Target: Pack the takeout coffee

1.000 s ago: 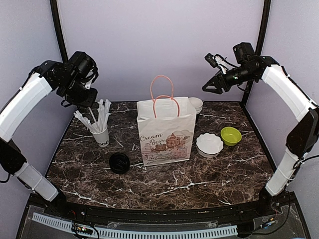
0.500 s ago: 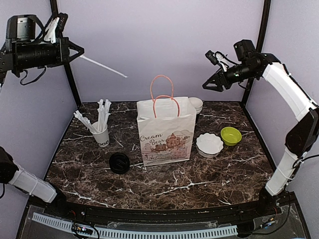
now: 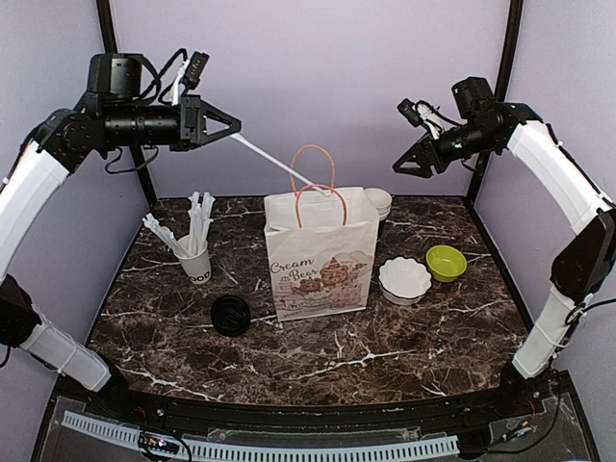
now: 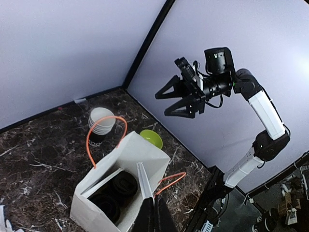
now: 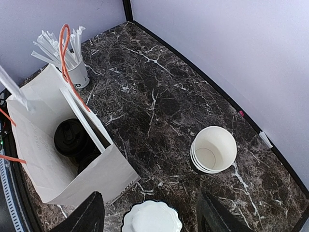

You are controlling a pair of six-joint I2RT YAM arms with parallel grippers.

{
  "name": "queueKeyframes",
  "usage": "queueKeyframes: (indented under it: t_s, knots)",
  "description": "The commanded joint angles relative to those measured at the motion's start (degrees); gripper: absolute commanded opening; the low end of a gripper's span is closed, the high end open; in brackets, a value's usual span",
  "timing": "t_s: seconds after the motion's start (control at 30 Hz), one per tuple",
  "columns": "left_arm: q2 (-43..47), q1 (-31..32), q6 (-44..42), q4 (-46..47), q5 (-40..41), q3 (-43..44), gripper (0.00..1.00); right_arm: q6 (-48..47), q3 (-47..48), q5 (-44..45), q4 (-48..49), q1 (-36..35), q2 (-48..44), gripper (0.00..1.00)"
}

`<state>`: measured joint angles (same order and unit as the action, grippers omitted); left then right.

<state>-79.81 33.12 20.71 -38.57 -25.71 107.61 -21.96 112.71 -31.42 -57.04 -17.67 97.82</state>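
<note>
bright, soft, even light from above; only faint shadows on the marble table. in the left wrist view a pale glow washes the wall at right, and the left gripper at bottom centre is blurred.

Beside your white paper bag: cup of white sticks to its left, scalloped white dish and green bowl right.
</note>
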Motion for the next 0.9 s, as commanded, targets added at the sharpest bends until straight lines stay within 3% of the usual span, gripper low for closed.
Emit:
queueKeyframes:
  t_s: [0.0, 0.23, 0.57, 0.73, 0.87]
  knots:
    - [-2.56, 3.84, 1.49, 9.16, -3.72, -2.94, 0.00, 0.30, 0.40, 0.06, 1.29, 0.36, -1.72, 0.65]
    - [-11.79, 7.90, 2.03, 13.77, -3.70, -4.15, 0.00, 0.31, 1.27, -0.16, 0.91, 0.36, -1.46, 0.65]
    - [-21.45, 10.69, 0.02, 13.20, -2.60, -3.52, 0.00, -0.24, -1.47, 0.35, 2.01, 0.36, -2.34, 0.65]
    - [-24.10, 11.42, -3.31, 8.19, -1.25, 0.56, 0.46, -0.28, -0.53, -0.04, 1.57, 0.36, -1.35, 0.66]
    - [-22.47, 11.44, -8.65, 1.34, 5.09, 5.72, 0.69, -0.82, 0.35, 0.10, 0.55, 0.36, -1.42, 0.67]
